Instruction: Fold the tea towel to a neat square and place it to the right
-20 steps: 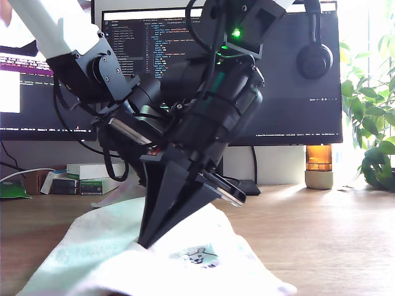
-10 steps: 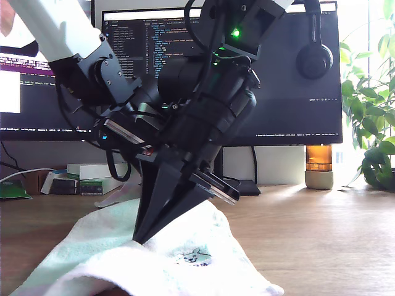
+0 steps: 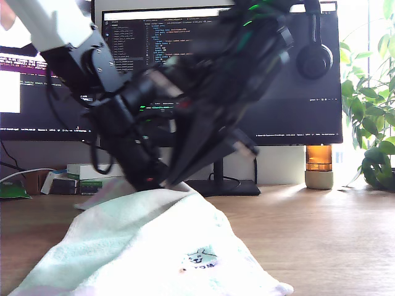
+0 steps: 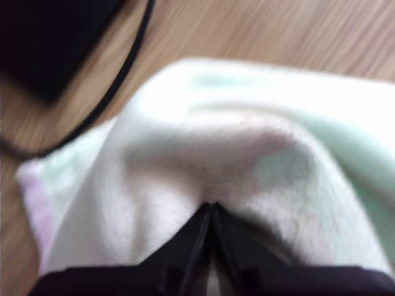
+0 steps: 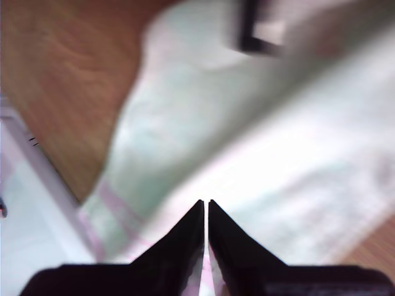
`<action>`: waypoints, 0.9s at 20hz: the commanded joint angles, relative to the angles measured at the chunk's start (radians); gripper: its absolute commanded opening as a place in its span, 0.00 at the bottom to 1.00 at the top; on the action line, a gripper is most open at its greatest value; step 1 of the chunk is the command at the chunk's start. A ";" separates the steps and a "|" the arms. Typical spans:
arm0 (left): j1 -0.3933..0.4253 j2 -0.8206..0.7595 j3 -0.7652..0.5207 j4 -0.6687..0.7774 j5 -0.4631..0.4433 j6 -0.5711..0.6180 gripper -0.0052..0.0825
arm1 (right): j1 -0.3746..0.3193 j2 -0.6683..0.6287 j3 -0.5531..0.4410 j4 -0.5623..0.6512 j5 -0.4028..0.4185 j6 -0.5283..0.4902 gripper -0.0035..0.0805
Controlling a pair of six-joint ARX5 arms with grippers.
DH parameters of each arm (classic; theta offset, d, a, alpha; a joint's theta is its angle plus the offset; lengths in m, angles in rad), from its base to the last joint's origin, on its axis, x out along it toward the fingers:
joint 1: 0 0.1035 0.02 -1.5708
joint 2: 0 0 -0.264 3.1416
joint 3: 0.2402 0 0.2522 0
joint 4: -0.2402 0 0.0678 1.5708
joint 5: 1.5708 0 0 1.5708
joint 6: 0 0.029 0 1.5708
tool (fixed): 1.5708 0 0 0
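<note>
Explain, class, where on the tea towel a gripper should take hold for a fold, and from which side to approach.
Grip the tea towel at a corner or along a free edge, such as the pink-banded edge, coming down from above. The cloth is soft and lies on the wooden desk, so pinching a thin edge likely lifts one layer, not a bunch.

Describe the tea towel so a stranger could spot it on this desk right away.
Start at the wooden desk in front of the dark monitors; toward the exterior view's left lies a pale mint-green fluffy terry tea towel, pulled up into a peak under the black arms. It is the only cloth there, and it bears a small animal print near its front edge.
</note>
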 commanded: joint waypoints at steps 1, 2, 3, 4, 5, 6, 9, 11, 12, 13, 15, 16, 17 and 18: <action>0.012 0.016 -0.039 -0.037 -0.007 -0.003 0.03 | 0.008 0.021 -0.020 -0.017 -0.002 -0.019 0.03; 0.020 0.010 -0.039 -0.052 -0.012 -0.003 0.03 | 0.008 0.021 -0.020 -0.029 -0.001 -0.027 0.03; 0.026 0.006 -0.039 -0.073 -0.027 -0.007 0.03 | 0.008 0.021 -0.020 -0.040 0.001 -0.030 0.03; 0.034 0.006 -0.039 -0.092 -0.028 -0.020 0.03 | 0.008 0.022 -0.020 -0.043 0.002 -0.031 0.03; 0.044 0.006 -0.039 -0.110 -0.027 -0.029 0.03 | 0.013 0.026 -0.020 -0.041 0.003 -0.031 0.03; 0.051 0.006 -0.039 -0.123 -0.025 -0.031 0.03 | 0.021 0.037 -0.020 -0.046 0.009 -0.033 0.03; 0.070 0.006 -0.039 -0.105 -0.025 -0.028 0.03 | 0.032 0.053 -0.041 -0.053 0.045 -0.053 0.03; 0.086 0.007 -0.039 -0.060 -0.025 -0.025 0.03 | 0.032 0.056 -0.051 -0.046 0.055 -0.052 0.03; 0.091 0.007 -0.039 -0.038 -0.024 -0.011 0.03 | 0.035 0.058 -0.055 -0.045 0.054 -0.051 0.03; 0.097 0.007 -0.039 -0.016 -0.024 0.002 0.03 | 0.041 0.058 -0.060 -0.041 0.054 -0.051 0.03; 0.101 0.007 -0.039 0.034 -0.024 0.085 0.03 | 0.058 0.058 -0.074 -0.012 0.054 -0.034 0.03; 0.103 0.007 -0.039 0.057 -0.017 0.114 0.03 | 0.070 0.059 -0.083 0.000 0.054 -0.029 0.03; 0.106 0.008 -0.039 0.076 -0.011 0.137 0.03 | 0.083 0.059 -0.091 0.009 0.054 -0.025 0.03; 0.107 0.008 -0.039 0.090 -0.006 0.177 0.03 | 0.096 0.059 -0.095 0.014 0.054 -0.024 0.03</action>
